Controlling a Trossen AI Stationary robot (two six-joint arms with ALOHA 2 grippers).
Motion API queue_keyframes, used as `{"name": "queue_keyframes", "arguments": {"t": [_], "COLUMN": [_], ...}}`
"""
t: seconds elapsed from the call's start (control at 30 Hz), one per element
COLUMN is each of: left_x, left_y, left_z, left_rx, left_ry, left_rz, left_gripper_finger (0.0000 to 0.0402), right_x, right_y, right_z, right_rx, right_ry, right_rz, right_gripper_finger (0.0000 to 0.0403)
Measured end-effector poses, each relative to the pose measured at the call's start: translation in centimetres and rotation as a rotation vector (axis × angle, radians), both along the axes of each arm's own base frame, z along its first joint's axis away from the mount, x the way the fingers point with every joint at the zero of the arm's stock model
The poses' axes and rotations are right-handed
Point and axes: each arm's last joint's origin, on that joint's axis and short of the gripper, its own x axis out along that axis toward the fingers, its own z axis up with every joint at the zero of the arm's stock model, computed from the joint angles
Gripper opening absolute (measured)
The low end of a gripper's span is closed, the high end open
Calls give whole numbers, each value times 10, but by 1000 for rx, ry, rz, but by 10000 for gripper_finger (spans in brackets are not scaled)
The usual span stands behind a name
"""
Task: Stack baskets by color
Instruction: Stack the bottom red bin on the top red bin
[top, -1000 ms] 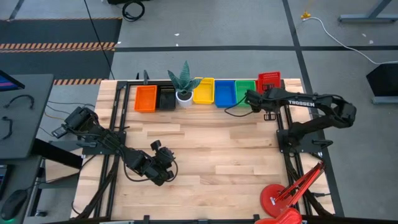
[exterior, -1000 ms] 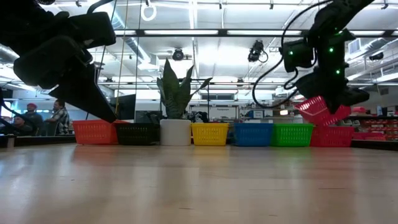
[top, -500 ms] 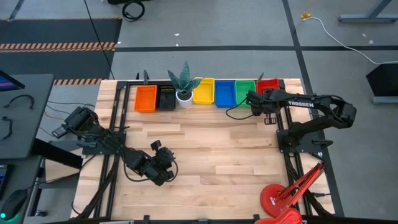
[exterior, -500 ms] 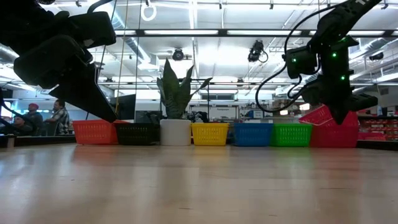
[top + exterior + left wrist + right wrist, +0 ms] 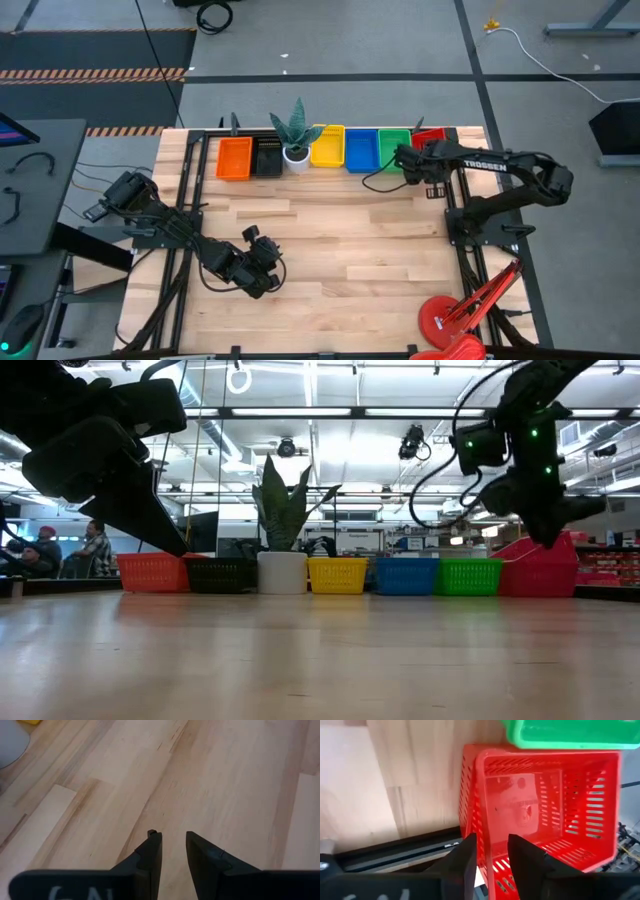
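High view: baskets line the tabletop's (image 5: 330,250) far edge, orange (image 5: 234,157), black (image 5: 268,156), yellow (image 5: 327,146), blue (image 5: 362,149), green (image 5: 393,146), red (image 5: 430,137), with a potted plant (image 5: 297,140) between black and yellow. The right claw (image 5: 404,158) hovers by the red basket; the left claw (image 5: 262,262) waits near the front.

Low view: the red stack (image 5: 540,567) stands at the row's end, apparently nested.

Left wrist view: the left claw (image 5: 173,851) is narrowly parted, empty.

Right wrist view: the right claw's (image 5: 491,851) fingers straddle the upper red basket's wall (image 5: 481,810), apparently loosened; the upper basket sits skewed within the lower and holds nothing.
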Motion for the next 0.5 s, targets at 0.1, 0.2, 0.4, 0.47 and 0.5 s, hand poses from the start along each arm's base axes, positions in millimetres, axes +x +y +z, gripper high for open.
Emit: {"name": "queue_keyframes", "arguments": {"t": [0.1, 0.2, 0.4, 0.47, 0.5], "left_x": [0, 0, 0, 0, 0], "left_y": [0, 0, 0, 0, 0], "left_z": [0, 0, 0, 0, 0], "left_rx": [0, 0, 0, 0, 0], "left_ry": [0, 0, 0, 0, 0], "left_rz": [0, 0, 0, 0, 0], "left_gripper_finger": [94, 94, 94, 94, 94], "right_x": [3, 4, -4, -5, -5], "right_y": [0, 0, -4, -7, -9], "right_z": [10, 14, 6, 2, 0], "right_rx": [20, 27, 64, 47, 38], "right_ry": [-33, -59, -74, -91, -111], "right_rz": [-26, -67, -154, -180, -196], "right_gripper_finger": [114, 93, 9, 11, 12]}}
